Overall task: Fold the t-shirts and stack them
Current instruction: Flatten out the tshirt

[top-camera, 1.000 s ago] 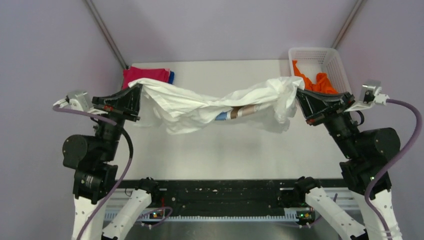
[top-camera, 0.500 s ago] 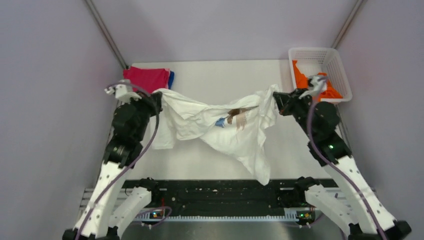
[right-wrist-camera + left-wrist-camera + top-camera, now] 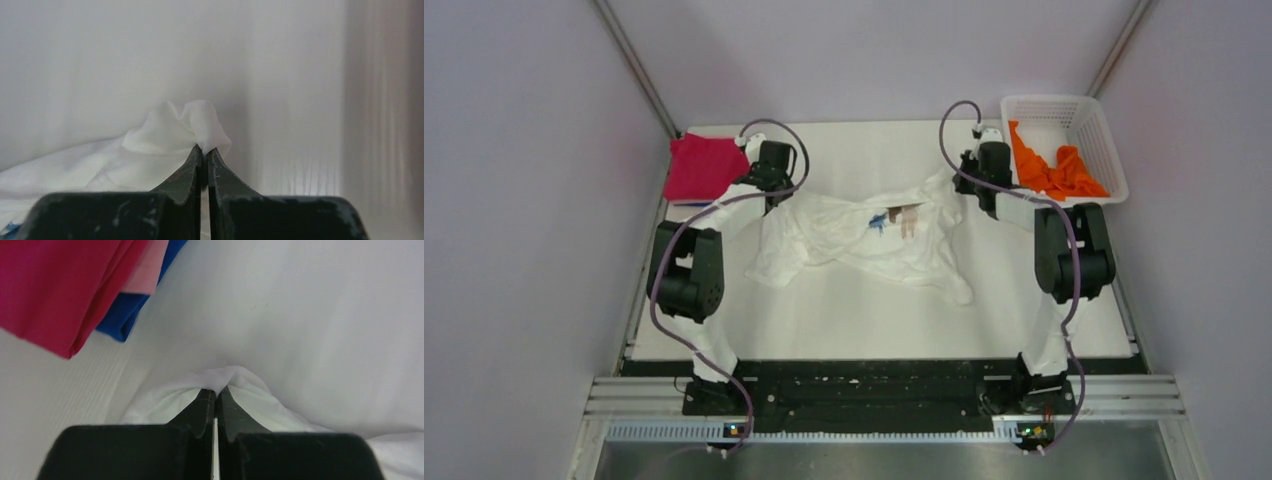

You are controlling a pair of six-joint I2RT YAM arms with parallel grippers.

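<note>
The large white t-shirt [image 3: 864, 240] with a blue streaky print lies crumpled on the table's middle. My left gripper [image 3: 774, 195] is shut on its far left corner [image 3: 220, 376], low over the table. My right gripper [image 3: 972, 190] is shut on its far right corner [image 3: 192, 122]. A folded magenta-red t-shirt [image 3: 702, 166] lies at the far left, with a blue t-shirt [image 3: 132, 302] under it. An orange t-shirt [image 3: 1054, 170] lies in the basket.
A white lattice basket [image 3: 1096, 125] stands at the far right corner. The table [image 3: 864, 320] has bare surface in front of the white shirt. Both arms reach far over the table.
Both arms have swung forward to the far side and come down. The white shirt, held stretched in the air before, now lies on the table.
</note>
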